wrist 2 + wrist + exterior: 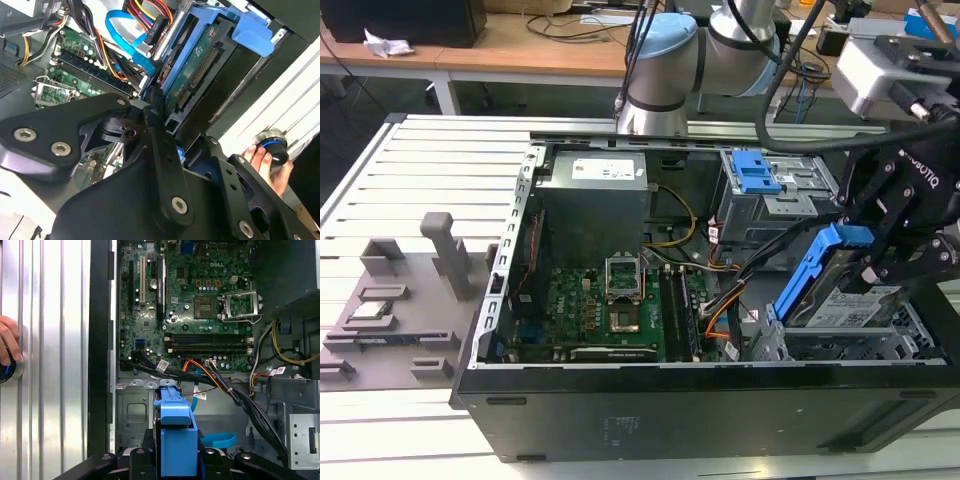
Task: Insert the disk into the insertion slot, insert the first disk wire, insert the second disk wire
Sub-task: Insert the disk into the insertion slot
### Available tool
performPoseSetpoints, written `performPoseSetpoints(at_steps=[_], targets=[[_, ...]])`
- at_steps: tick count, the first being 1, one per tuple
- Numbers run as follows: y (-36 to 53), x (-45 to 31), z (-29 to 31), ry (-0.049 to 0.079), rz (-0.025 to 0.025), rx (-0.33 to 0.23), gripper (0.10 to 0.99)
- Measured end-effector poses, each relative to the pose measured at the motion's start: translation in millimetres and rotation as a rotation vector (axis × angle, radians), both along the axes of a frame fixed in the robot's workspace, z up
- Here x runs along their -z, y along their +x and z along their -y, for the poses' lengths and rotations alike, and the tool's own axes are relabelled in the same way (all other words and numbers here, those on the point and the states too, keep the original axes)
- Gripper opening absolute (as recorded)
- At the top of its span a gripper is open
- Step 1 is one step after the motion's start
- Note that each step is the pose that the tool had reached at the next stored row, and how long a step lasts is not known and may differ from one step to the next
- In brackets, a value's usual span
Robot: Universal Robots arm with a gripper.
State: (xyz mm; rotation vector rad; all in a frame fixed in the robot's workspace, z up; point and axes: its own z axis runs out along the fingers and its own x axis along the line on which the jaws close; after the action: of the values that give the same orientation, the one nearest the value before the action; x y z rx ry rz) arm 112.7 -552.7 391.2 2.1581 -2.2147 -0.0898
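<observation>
The disk [853, 306], one flat silver hard drive in a bright blue plastic carrier, hangs tilted in the exterior view over the one silver perforated insertion slot [845, 348], with the jaws of my one gripper [885, 265] clamped on it, that carrier [200, 30] reaching past my linkage in the second wrist view and sitting [175, 445] between my jaws in the first wrist view, so I judge the insertion step in hand, calling for levelling.

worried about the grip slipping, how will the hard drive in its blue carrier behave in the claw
The hard drive looks rigid, a metal slab, so it likely won't flex. It is probably dense for its size, and held tilted in the claw it may pivot. Its blue carrier is thin plastic, likely springy.
</observation>
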Motion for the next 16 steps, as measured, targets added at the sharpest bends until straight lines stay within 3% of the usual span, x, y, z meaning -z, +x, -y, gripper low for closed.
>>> performPoseSetpoints(at_steps=[4, 6, 7, 9, 13, 16], targets=[[0.0, 6.8, 0.0, 0.0, -0.0001, 0.0, 0.365], [0.0, 6.9, 0.0, 0.0, -0.0001, 0.0, 0.365], [0.0, 7.0, 0.0, 0.0, -0.0001, 0.0, 0.439], [0.0, 7.1, 0.0, 0.0, -0.0001, 0.0, 0.427], [0.0, 7.1, 0.0, 0.0, 0.0, 0.0, 0.114], [0.0, 7.2, 0.0, 0.0, -0.0001, 0.0, 0.106]])
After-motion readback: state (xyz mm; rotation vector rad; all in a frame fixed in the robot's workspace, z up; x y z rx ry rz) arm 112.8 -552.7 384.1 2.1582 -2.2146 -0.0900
